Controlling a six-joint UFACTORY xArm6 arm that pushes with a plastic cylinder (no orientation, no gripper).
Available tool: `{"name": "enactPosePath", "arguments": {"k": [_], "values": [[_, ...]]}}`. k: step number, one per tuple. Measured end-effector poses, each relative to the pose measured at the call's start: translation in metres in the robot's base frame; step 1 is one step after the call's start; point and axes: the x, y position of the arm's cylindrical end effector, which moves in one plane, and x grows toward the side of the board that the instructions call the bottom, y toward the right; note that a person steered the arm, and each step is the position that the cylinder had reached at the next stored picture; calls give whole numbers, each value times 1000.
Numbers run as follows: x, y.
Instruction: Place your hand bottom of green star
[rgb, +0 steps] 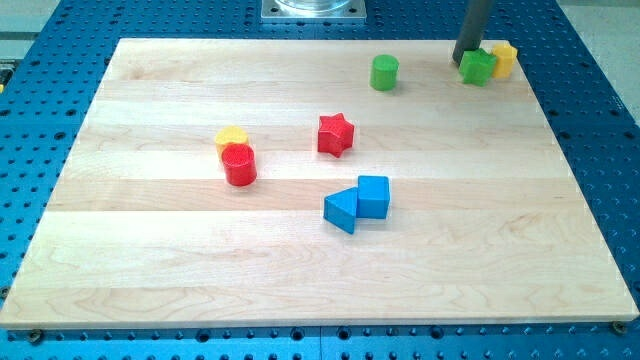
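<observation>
The green star (478, 68) lies near the board's top right corner. A yellow block (504, 58) touches it on its right side. My tip (465, 59) comes down from the view's top and rests at the star's upper left edge, touching or almost touching it. The star hides part of the rod's tip.
A green cylinder (384, 72) stands to the left of the star. A red star (336, 134) lies mid-board. A yellow block (231, 138) and a red cylinder (240, 165) touch at the left. A blue triangle (341, 210) and a blue cube (373, 196) touch below the centre. The wooden board (150, 270) sits on a blue perforated table.
</observation>
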Motion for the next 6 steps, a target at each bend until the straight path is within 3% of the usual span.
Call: {"name": "enactPosePath", "arguments": {"k": [2, 4, 6], "values": [[65, -42], [101, -105], [131, -94]]}}
